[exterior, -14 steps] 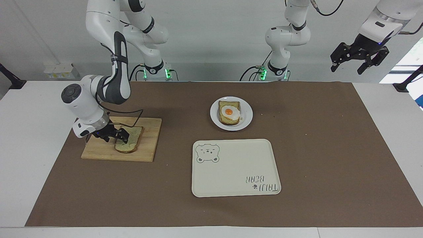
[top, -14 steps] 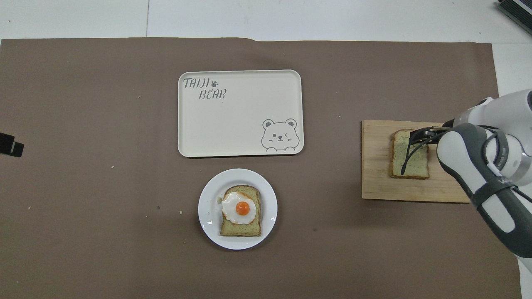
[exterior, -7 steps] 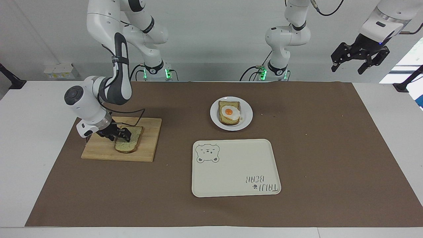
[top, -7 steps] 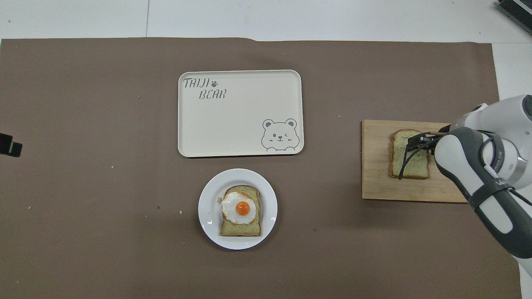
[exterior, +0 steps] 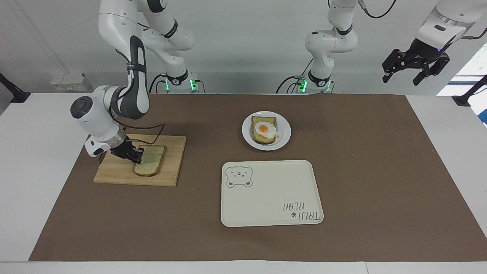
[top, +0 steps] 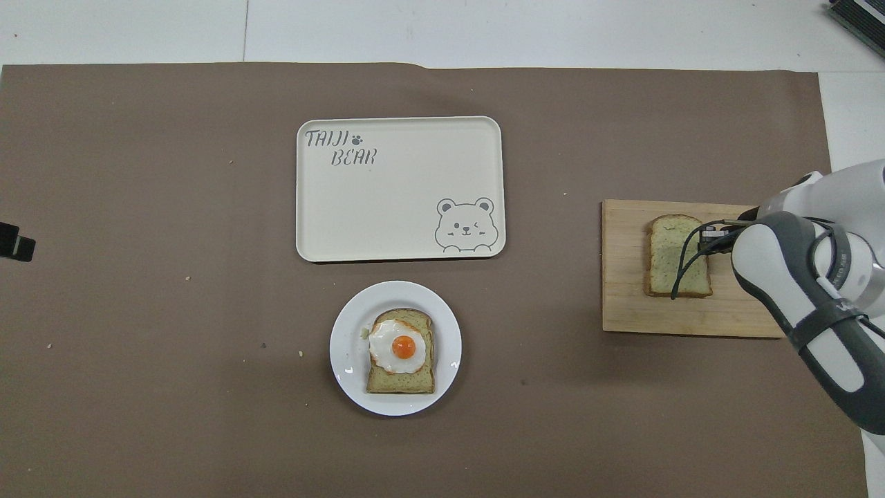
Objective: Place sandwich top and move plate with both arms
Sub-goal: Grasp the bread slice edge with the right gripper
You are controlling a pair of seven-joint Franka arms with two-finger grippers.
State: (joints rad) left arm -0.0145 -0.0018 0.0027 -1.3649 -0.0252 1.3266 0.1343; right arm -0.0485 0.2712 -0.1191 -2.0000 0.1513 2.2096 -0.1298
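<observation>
The sandwich top [exterior: 149, 160], a plain speckled slice, lies on a wooden board [exterior: 171, 167] at the right arm's end of the table; it also shows in the overhead view [top: 674, 256]. My right gripper [exterior: 132, 154] is low at the slice's edge that faces the right arm's end, seen from above too [top: 712, 238]. The round white plate [exterior: 284, 137] holds a slice topped with a fried egg [exterior: 264, 129], mid-table. My left gripper [exterior: 414, 72] waits open and empty, high over the left arm's end of the table.
A cream rectangular tray with a bear drawing [exterior: 272, 194] lies farther from the robots than the plate [top: 346, 346], close beside it. A brown mat [exterior: 380, 171] covers the table. Small crumbs dot the mat.
My right gripper has nearly closed at the slice's edge at the right arm's end. The slice shifted a little on the board. The left arm barely moved.
</observation>
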